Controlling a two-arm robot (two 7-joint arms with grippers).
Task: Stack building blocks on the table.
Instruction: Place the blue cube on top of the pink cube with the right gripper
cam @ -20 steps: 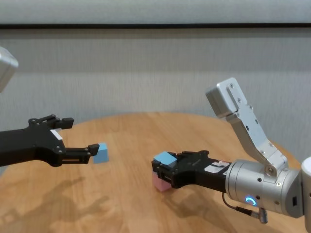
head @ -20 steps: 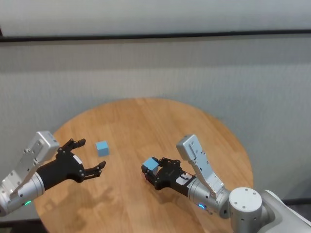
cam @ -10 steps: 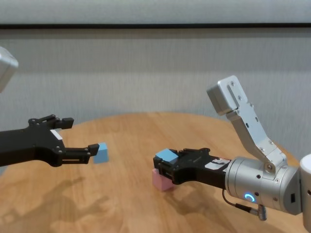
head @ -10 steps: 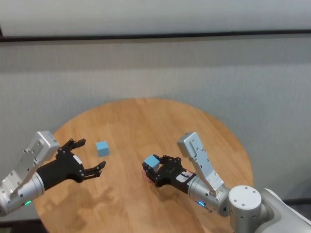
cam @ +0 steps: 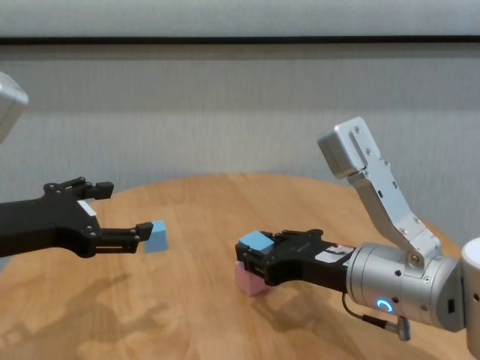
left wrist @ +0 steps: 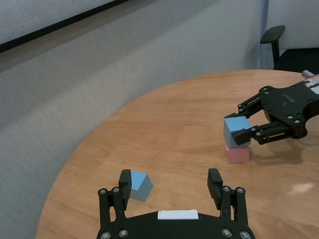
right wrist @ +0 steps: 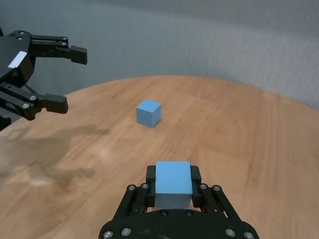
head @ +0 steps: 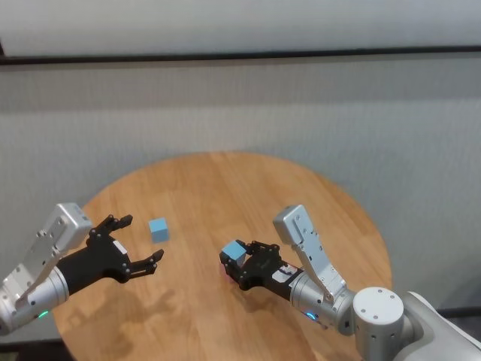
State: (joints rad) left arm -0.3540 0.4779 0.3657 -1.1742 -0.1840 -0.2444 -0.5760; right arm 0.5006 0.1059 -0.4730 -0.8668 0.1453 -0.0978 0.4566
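A: Start big: your round wooden table (head: 225,180) fills the scene, and both arms are over its near half.

B: And your right gripper (cam: 253,253)?

A: Clamped on a light blue block (cam: 255,242), which you've got right on top of the pink block (cam: 248,280). The pink one rests on the wood near the middle.

B: Left side?

A: Your left gripper (head: 137,242) hangs above the table with its fingers spread wide, nothing between them.

B: The other blue block (head: 158,229)?

A: Sitting alone on the table, just beyond that left gripper, well apart from the stack.
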